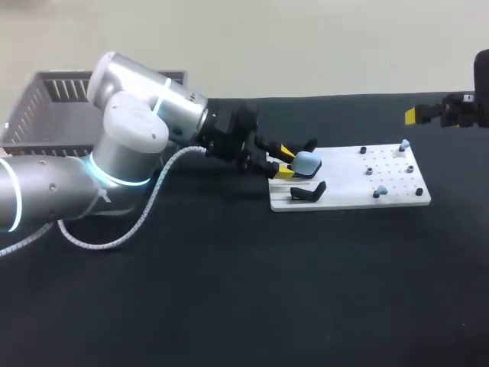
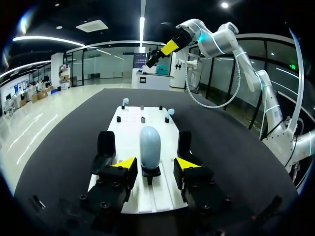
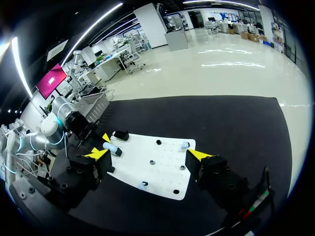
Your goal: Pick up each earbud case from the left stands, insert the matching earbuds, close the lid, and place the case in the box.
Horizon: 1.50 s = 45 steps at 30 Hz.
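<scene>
A pale blue earbud case [image 1: 306, 162] stands shut on the middle black stand at the left end of the white board [image 1: 351, 200]. My left gripper [image 1: 283, 162] is level with it. In the left wrist view the case [image 2: 150, 146] sits between the yellow fingertips [image 2: 126, 163], with a gap on each side, so the left gripper [image 2: 155, 164] is open. Two pale blue earbuds [image 1: 404, 144] [image 1: 381, 189] rest on pegs at the board's right end. My right gripper [image 1: 428, 115] hangs open and holds nothing, well above the board's far right; its own view looks down on the board [image 3: 162, 172].
Two empty black stands [image 1: 307, 191] [image 1: 309, 144] flank the case. A grey wire basket [image 1: 46, 99] sits at the back left, behind my left arm. Small black pegs [image 1: 419, 192] dot the board's right half.
</scene>
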Available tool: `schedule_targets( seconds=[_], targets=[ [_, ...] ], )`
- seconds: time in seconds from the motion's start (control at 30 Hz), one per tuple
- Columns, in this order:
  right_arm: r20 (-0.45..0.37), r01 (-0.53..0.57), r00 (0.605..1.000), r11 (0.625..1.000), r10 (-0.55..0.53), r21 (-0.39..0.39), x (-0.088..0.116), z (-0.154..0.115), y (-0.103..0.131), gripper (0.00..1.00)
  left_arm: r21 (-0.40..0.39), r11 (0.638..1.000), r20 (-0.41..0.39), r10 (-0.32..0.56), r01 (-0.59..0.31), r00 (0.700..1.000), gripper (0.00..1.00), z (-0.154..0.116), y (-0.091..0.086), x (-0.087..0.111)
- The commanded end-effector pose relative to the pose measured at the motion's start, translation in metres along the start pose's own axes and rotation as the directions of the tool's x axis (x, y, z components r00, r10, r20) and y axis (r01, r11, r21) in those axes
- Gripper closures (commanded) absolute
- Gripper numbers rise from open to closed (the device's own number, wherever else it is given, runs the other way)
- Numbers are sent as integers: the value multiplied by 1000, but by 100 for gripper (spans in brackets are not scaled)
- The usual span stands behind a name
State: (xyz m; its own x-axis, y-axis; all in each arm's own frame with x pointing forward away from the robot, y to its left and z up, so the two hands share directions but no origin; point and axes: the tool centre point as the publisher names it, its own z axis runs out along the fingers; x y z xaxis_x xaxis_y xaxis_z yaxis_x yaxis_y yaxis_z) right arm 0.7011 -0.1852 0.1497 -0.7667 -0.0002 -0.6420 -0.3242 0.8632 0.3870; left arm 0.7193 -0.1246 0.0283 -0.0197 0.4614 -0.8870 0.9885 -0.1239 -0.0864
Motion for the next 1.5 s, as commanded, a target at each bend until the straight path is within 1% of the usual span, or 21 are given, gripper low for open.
schedule_targets(
  seconds=[0.03, 0.2, 0.23, 0.27, 0.4, 0.57, 0.7, 0.9, 1.17, 1.3, 1.5],
  targets=[
    [0, 1, 1000, 1000, -1, -1, 0, 0, 0, 0, 5, 1000, 3, 3, -3, 1000, 46, 2, 2, 1],
    [0, 1, 1000, 1000, -1, -1, 0, 0, 0, 0, 8, 1000, 7, 1, -1, 1000, 45, 3, 4, 1],
    [0, 1, 1000, 1000, -1, -1, 0, 0, 0, 0, 9, 1000, 7, 2, -2, 1000, 42, 4, 4, 1],
    [0, 1, 1000, 1000, -1, -1, 0, 0, 0, 0, 10, 1000, 7, 2, -3, 1000, 42, 4, 5, 1],
    [0, 1, 1000, 1000, -1, -1, 0, 0, 0, 0, 13, 1000, 9, 4, -4, 1000, 43, 6, 6, -1],
    [0, 1, 1000, 1000, -1, -1, 0, 0, 0, 0, 15, 1000, 10, 7, -7, 1000, 48, 7, 7, -2],
    [0, 1, 1000, 1000, -1, -1, 0, 0, 0, 0, 17, 1000, 12, 12, -12, 1000, 47, 8, 8, -4],
    [0, 1, 1000, 1000, -1, -1, 0, 0, 0, 0, 25, 1000, 13, 14, -14, 1000, 50, 10, 8, -5],
    [0, 1, 1000, 1000, -1, -1, 0, 0, 0, 0, 30, 999, 16, 11, -12, 1000, 51, 12, 8, -5],
    [0, 1, 1000, 1000, -1, -1, 0, 0, 0, 0, 29, 1000, 15, 11, -11, 1000, 53, 12, 8, -5],
    [0, 1, 1000, 1000, -1, -1, 0, 0, 0, 0, 32, 999, 16, 15, -15, 1000, 52, 13, 8, -6]
  ],
)
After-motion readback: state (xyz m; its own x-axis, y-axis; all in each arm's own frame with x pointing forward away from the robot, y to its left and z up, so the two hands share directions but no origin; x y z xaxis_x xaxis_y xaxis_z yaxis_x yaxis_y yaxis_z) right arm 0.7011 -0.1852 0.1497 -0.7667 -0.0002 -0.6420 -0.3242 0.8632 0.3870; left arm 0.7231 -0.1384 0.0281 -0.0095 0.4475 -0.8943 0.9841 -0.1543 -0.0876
